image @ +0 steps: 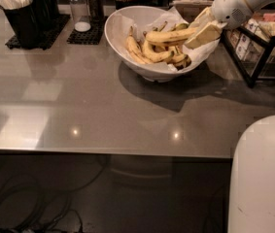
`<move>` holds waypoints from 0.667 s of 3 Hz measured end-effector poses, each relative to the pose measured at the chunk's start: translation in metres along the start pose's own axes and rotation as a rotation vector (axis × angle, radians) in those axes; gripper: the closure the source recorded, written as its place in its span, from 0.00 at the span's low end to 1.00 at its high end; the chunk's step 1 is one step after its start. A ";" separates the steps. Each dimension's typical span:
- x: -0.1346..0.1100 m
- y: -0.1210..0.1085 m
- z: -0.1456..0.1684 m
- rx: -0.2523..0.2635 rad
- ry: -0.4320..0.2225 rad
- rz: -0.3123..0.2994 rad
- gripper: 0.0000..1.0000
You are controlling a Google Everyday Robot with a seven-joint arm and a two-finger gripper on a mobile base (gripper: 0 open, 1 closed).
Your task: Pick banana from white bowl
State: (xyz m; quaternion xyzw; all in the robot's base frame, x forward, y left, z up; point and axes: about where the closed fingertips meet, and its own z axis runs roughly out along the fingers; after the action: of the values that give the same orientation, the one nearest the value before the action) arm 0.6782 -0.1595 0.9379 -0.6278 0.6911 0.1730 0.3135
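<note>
The white bowl (113,33) stands at the back middle of the grey table, lined with white paper. It holds several yellow bananas (152,56). The long, nearly straight banana (168,35) rests its left end on the others, its right end slightly raised. My gripper (198,31) reaches in from the upper right over the bowl's right rim. Its cream fingers (206,33) are shut on the banana's right end.
Black cups with white plastic cutlery and shakers on a black mat (82,13) stand at the back left. A black wire rack with boxes (256,50) stands right of the bowl. My white body (263,178) fills the lower right.
</note>
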 end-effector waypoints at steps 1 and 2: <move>-0.004 0.013 -0.016 -0.018 -0.165 0.043 1.00; 0.002 0.030 -0.036 -0.022 -0.268 0.087 1.00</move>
State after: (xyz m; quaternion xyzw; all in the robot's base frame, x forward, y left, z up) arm 0.6409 -0.1789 0.9590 -0.5720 0.6675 0.2764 0.3884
